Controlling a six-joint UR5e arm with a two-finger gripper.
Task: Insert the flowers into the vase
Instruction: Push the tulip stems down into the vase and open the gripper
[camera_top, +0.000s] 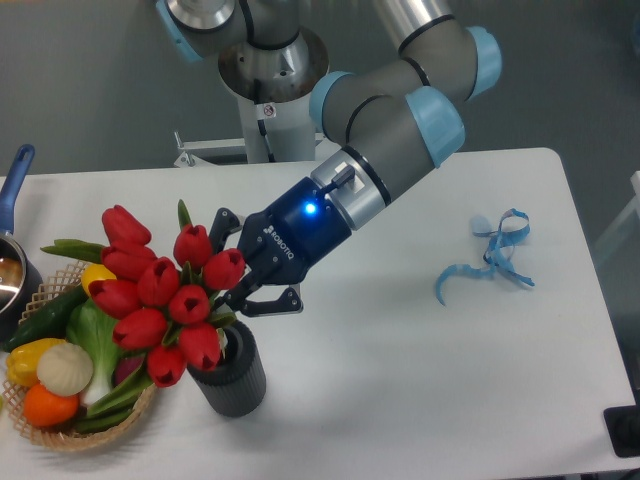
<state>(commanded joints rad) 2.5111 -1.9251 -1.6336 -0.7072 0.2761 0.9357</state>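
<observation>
tool (232, 282): left of centre in the frame, angled down-left, pinching the flowers at the stem end. Finger contact is mostly hidden behind blooms and leaves, so grip depth can't be read.
flowers (160, 296): red tulip bunch, heads fanned to the left of the tool, held roughly upright. Heads hang over the vase's left rim and partly over the wicker basket (152, 392). Lower leaves trail down towards the basket's vegetables.
vase (234, 381): dark ribbed cylinder, lower left of centre, upright on the counter (420, 380), just right of the basket. Mouth is mostly covered by blooms. Whether any stem is inside, can't tell.
progress: judging by the height, insertion isn't done; the bunch needs to come down with the stems into the mouth.
risk 1: bunch is wider than the mouth. Stray stems or leaves may land on the rim or outside and fold instead of entering.
risk 2: a sideways push on the rim from stems or a finger could tip or slide the small vase, which looks light and unsecured.
risk 3: trailing leaves are close to the basket, so a sweep could snag the vegetables or drag the basket.
risk 4: if released while still this high, the head-heavy bunch would likely topple leftwards and take the vase with it.
ribbon (487, 258): blue, right side of the frame, well apart, no concern.
</observation>
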